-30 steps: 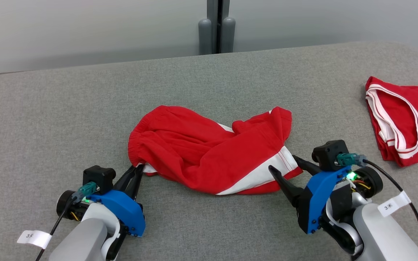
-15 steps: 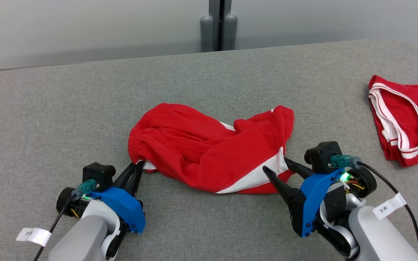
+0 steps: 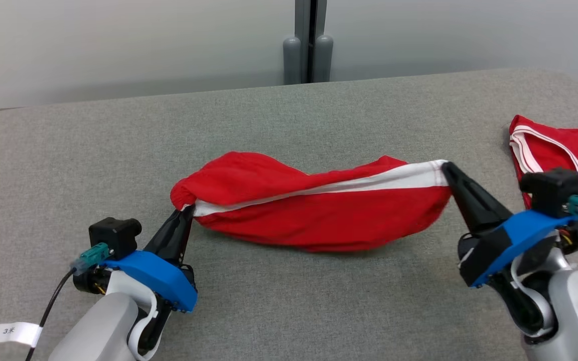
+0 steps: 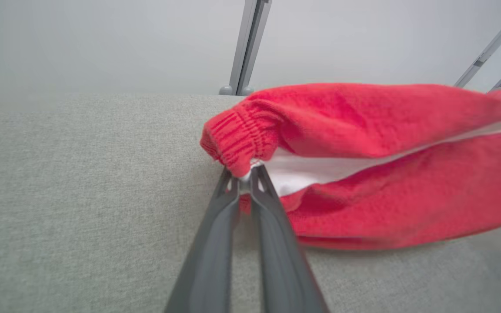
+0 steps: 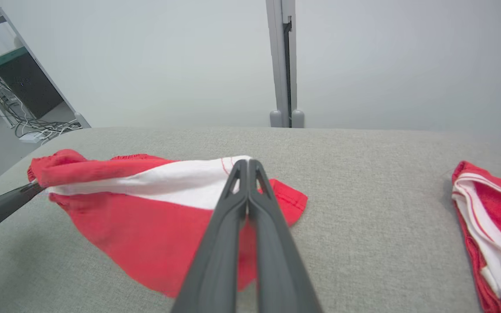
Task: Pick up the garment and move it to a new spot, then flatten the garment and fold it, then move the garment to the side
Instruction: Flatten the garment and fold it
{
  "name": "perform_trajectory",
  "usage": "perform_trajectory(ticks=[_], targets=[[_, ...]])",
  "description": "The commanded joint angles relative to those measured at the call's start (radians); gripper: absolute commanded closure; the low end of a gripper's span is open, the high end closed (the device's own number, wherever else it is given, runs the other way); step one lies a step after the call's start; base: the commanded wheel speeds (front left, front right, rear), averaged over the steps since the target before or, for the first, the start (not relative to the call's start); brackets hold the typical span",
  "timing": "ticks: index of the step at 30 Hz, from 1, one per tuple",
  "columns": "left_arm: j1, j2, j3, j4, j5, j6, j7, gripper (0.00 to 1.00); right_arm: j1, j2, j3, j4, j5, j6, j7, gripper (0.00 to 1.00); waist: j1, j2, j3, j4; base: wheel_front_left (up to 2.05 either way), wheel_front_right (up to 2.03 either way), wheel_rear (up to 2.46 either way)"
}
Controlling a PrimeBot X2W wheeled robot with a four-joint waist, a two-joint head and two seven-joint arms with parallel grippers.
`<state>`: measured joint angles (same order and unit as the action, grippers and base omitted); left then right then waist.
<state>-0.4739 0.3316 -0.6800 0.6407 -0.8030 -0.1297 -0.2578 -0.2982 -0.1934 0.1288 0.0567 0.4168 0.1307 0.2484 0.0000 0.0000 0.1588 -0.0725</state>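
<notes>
**A:** How are the pincers found?

**B:** The left gripper (image 3: pixel 187 211) is seen pinched tight on the elastic waistband corner of the red cloth shorts with a white side stripe (image 3: pixel 319 220). The right gripper (image 3: pixel 445 166) is clamped on the opposite end, where the stripe meets the hem. Each pair of dark fingers is pressed together, with only cloth between them.

**A:** And where are the shorts placed?

**B:** They are stretched into a long band between the two grippers, over the middle of the grey fabric-covered table (image 3: pixel 269 120). The white stripe is drawn taut along the top. The red cloth below it sags, and a shadow is cast underneath. Whether the lowest fold touches the surface cannot be told.

**A:** What is found further out?

**B:** A second red garment with white trim (image 3: pixel 545 145) is laid at the table's right end, apart from the shorts. Behind the table a pale wall (image 3: pixel 118 45) is seen, divided by a grey upright post (image 3: pixel 310 40). In the right wrist view, tangled cables (image 5: pixel 37 126) are seen on the floor at the far left.
</notes>
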Motion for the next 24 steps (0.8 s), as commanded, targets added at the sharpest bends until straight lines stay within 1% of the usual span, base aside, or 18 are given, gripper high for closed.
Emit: perform_trajectory(ticks=[1, 4, 5, 7, 9, 13, 16, 18, 20, 24], targets=[[0.024, 0.017, 0.013, -0.058, -0.037, -0.001, 0.017, 1.0, 0.029, -0.005, -0.036, -0.033, 0.008, 0.0, -0.011, 1.0, 0.0, 0.0, -0.008, 0.002, 0.0, 0.0, 0.0], [0.066, 0.056, 0.034, -0.186, -0.117, -0.001, 0.069, 1.0, 0.062, -0.002, -0.091, -0.09, 0.017, 0.0, -0.014, 1.0, 0.0, 0.0, -0.016, 0.005, 0.0, 0.0, 0.0], [0.066, 0.056, 0.034, -0.186, -0.117, -0.001, 0.069, 1.0, 0.062, -0.002, -0.091, -0.09, 0.017, 0.0, -0.014, 1.0, 0.0, 0.0, -0.016, 0.005, 0.0, 0.0, 0.0], [0.101, 0.081, 0.049, -0.279, -0.169, 0.0, 0.113, 1.0, 0.082, 0.001, -0.119, -0.127, 0.018, 0.0, -0.015, 1.0, 0.0, 0.0, -0.019, 0.007, 0.0, 0.0, 0.0], [0.138, 0.095, 0.073, -0.387, -0.24, 0.0, 0.155, 1.0, 0.099, 0.005, -0.138, -0.166, 0.024, 0.0, -0.014, 1.0, 0.0, 0.0, -0.018, 0.01, 0.0, 0.0, 0.0], [0.189, 0.139, 0.106, -0.601, -0.352, 0.025, 0.247, 1.0, 0.113, 0.013, -0.155, -0.238, 0.046, 0.0, 0.002, 1.0, 0.0, 0.0, 0.006, 0.016, 0.0, 0.0, 0.0], [0.154, 0.164, 0.114, -0.713, -0.411, 0.048, 0.331, 1.0, 0.061, 0.0, -0.14, -0.252, 0.054, 0.0, 0.027, 1.0, 0.0, 0.0, 0.044, 0.018, 0.0, 0.0, 0.0], [0.095, 0.186, 0.128, -0.748, -0.424, 0.069, 0.38, 1.0, 0.002, -0.012, -0.116, -0.231, 0.061, 0.0, 0.037, 1.0, 0.0, 0.0, 0.076, 0.014, 0.0, 0.0, 0.0], [0.027, 0.208, 0.139, -0.746, -0.404, 0.091, 0.425, 1.0, -0.072, -0.033, -0.082, -0.185, 0.062, 0.0, 0.046, 1.0, 0.0, 0.0, 0.11, 0.007, 0.0, 0.0, 0.0], [-0.147, 0.206, 0.17, -0.683, -0.381, 0.122, 0.474, 1.0, -0.267, -0.072, -0.014, -0.063, 0.069, 0.0, 0.034, 1.0, 0.0, 0.0, 0.172, -0.006, 0.0, 0.0, 0.0]])
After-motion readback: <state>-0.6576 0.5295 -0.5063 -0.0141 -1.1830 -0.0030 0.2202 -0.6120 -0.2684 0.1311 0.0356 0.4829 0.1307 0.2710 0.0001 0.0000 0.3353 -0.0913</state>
